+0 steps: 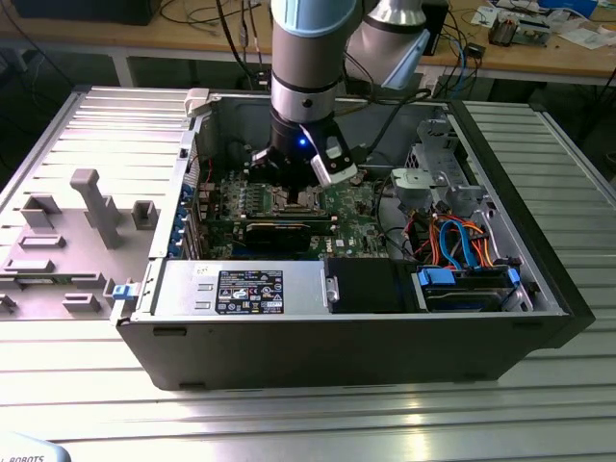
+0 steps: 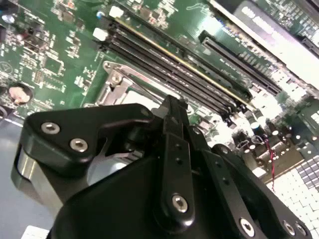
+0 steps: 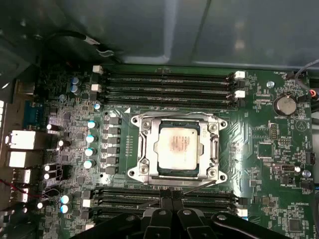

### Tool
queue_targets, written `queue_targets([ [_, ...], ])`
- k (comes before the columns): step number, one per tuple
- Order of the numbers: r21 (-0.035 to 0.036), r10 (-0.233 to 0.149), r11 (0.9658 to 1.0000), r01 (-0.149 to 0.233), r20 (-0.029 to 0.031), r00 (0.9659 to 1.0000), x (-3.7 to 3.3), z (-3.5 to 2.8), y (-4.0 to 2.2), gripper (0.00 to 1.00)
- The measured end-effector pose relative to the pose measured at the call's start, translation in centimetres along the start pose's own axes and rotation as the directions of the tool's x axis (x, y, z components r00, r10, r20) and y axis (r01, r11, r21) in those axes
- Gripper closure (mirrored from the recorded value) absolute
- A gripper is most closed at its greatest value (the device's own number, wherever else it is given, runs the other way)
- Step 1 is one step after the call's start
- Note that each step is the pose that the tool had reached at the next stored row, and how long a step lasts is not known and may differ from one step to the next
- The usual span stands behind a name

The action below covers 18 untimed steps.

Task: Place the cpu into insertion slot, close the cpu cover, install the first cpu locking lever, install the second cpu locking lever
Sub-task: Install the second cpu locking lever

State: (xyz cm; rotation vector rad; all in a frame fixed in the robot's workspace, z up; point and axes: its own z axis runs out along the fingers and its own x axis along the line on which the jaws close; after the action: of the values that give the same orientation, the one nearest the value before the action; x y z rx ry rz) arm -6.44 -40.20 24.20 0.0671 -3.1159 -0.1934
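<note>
First wrist view showed the cpu (image 3: 178,147) seated in the slot (image 3: 141,150), cover (image 3: 215,148) down around it. My fingers (image 3: 172,208) looked pinched together, empty, just beside a lever (image 3: 197,185). I judged a slip could spring that lever loose.

My own black gripper (image 2: 172,117) hides most of the insertion slot (image 2: 117,84) in the second wrist view — fingertips cut off in the first wrist view — grip state unclear.
</note>
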Motion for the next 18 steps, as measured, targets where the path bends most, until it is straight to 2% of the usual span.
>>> queue_targets([
  [1, -0.0056, 0.0, 1.0, 0.0, -0.0029, 1.0, 0.42, 0.14, -0.2, 0.89],
  [13, -0.0062, 0.0, 1.0, 0.0, -0.003, 1.0, 0.43, 0.14, -0.19, 0.89],
  [14, -0.0068, 0.0, 1.0, 0.0, -0.0058, 1.0, 0.43, 0.18, -0.21, 0.89],
  [15, -0.0112, 0.001, 0.9999, -0.001, -0.0123, 0.9999, 0.43, 0.3, -0.24, 0.89],
  [16, -0.0141, 0.002, 0.9999, -0.002, -0.016, 0.9999, 0.43, 0.4, -0.37, 0.89],
  [18, -0.019, 0.002, 0.9998, -0.002, -0.0197, 0.9998, 0.44, 0.54, -0.58, 0.89],
])
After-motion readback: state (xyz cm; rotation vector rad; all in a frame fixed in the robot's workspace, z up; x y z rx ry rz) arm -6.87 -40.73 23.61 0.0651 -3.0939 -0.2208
